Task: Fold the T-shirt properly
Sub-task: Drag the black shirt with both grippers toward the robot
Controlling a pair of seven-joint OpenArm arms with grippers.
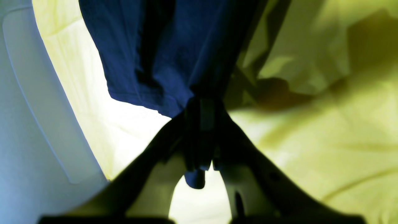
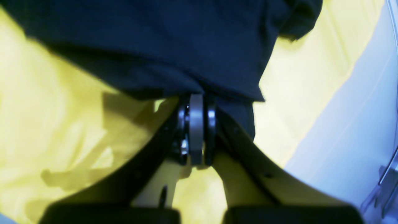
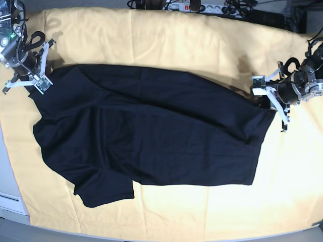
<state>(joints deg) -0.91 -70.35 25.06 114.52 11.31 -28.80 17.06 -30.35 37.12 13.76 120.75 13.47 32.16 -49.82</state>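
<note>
T-shirt [image 3: 151, 131]: spread flat on yellow cloth [image 3: 166, 35] over counter | left end effector [image 1: 202, 109]: clamped tight on shirt's edge | right end effector [image 2: 196, 102]: pinched closed on shirt's opposite corner

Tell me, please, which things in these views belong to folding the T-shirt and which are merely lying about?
Part of the job:
- T-shirt, spread on the cloth
- left gripper, shut on its edge
- right gripper, shut on the opposite edge

Just lying about:
- yellow table cloth underneath
- power strip and cables beyond the far edge
</note>
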